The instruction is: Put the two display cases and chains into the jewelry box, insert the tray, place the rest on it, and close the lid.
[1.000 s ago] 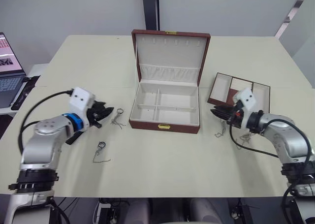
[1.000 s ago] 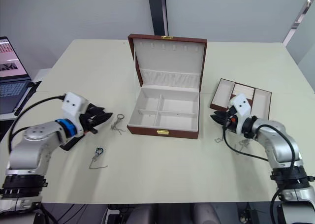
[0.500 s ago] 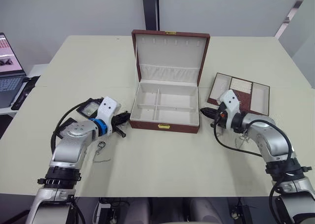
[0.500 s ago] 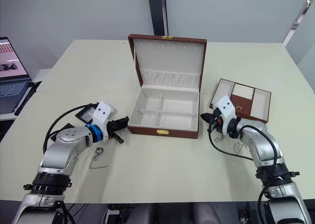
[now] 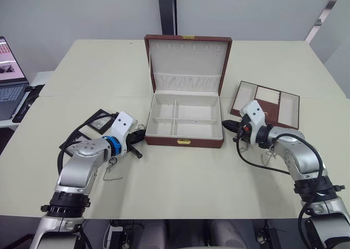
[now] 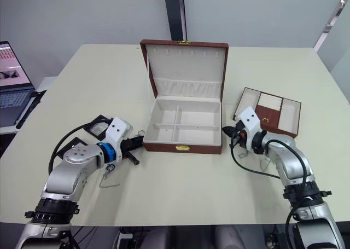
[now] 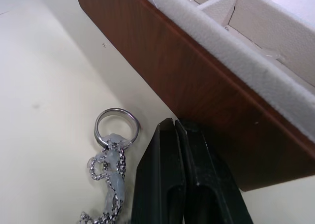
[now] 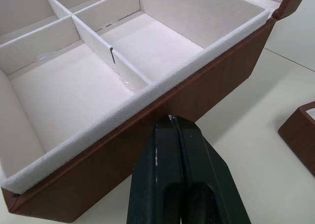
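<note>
The jewelry box [image 5: 184, 120] stands open at table centre. Left gripper [image 7: 175, 128] at its 9 o'clock and right gripper [image 8: 170, 123] at 3 o'clock, both pressed together, empty, touching its walls.

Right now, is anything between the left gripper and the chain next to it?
Nothing visible. The left gripper, fingers shut, sits against the outer wall of the jewelry box. The chain lies on the bare table right beside the fingers, its ring clasp apart from the box wall.
</note>
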Action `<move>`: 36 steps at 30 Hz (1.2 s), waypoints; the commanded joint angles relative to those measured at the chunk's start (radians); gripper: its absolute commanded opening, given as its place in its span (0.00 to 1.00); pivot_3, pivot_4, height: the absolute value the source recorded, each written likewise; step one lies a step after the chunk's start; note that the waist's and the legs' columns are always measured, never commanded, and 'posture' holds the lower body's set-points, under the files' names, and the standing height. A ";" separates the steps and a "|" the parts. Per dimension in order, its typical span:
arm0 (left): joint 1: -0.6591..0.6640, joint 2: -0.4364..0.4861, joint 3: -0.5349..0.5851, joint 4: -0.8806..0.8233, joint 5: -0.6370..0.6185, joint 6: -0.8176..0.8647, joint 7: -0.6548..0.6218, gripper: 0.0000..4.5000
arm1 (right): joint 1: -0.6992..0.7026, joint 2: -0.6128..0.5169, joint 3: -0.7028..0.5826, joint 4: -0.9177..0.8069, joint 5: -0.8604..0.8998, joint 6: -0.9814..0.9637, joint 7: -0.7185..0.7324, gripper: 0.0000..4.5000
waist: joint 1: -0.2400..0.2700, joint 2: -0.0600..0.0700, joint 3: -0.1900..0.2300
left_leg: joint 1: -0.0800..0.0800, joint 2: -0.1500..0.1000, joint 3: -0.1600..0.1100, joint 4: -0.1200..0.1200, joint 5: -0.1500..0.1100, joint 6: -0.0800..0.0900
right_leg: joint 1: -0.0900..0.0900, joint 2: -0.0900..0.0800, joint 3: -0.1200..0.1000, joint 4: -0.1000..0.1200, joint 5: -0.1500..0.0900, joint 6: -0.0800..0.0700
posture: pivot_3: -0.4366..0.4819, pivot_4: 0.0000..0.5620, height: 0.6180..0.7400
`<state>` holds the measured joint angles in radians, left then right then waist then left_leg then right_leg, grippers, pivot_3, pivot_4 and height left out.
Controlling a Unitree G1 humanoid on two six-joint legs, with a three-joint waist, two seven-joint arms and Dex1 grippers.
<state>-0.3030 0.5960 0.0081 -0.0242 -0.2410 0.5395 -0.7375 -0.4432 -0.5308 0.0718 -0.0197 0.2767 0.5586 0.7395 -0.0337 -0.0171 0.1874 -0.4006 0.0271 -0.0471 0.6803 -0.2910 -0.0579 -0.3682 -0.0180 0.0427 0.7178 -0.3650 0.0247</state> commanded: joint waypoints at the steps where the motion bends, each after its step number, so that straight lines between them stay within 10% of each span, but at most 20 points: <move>1: 0.012 -0.001 -0.020 -0.045 -0.021 0.004 -0.034 0.00 | 0.007 0.006 0.004 -0.051 0.014 0.000 0.015 0.00 | 0.000 0.000 0.000 | 0.000 0.000 0.000 0.000 0.000 0.000 | 0.000 0.000 0.000 0.000 0.000 0.000 | 0.48 0.27 1.00; 20: 0.010 0.034 0.047 -0.004 -0.017 -0.014 -0.028 0.00 | 0.016 -0.014 -0.033 -0.040 0.021 -0.007 0.024 0.00 | 0.000 0.000 0.000 | 0.000 0.000 0.000 0.000 0.000 0.000 | 0.000 0.000 0.000 0.000 0.000 0.000 | 0.48 0.27 1.00; 31: 0.074 0.203 0.321 0.006 -0.173 0.011 -0.147 0.00 | 0.060 -0.146 -0.218 -0.027 0.152 -0.035 0.173 0.00 | -0.001 0.000 0.000 | 0.000 0.000 0.000 0.000 -0.001 0.002 | 0.000 0.000 0.000 0.000 0.000 0.000 | 0.48 0.27 1.00; 36: 0.197 0.357 0.452 0.097 -0.187 -0.041 -0.283 0.26 | 0.130 -0.320 -0.317 0.092 0.188 -0.075 0.353 0.13 | 0.000 0.000 0.000 | 0.000 0.000 0.000 -0.001 -0.001 0.002 | 0.000 0.000 -0.001 -0.002 0.000 0.000 | 0.48 0.27 1.00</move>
<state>-0.1164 0.9240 0.4030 0.0604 -0.4204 0.5279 -0.9833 -0.3194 -0.8197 -0.1926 0.0521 0.4521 0.5178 1.0412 -0.0332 -0.0171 0.1874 -0.4002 0.0270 -0.0469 0.6793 -0.2922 -0.0557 -0.3681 -0.0183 0.0424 0.7162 -0.3650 0.0247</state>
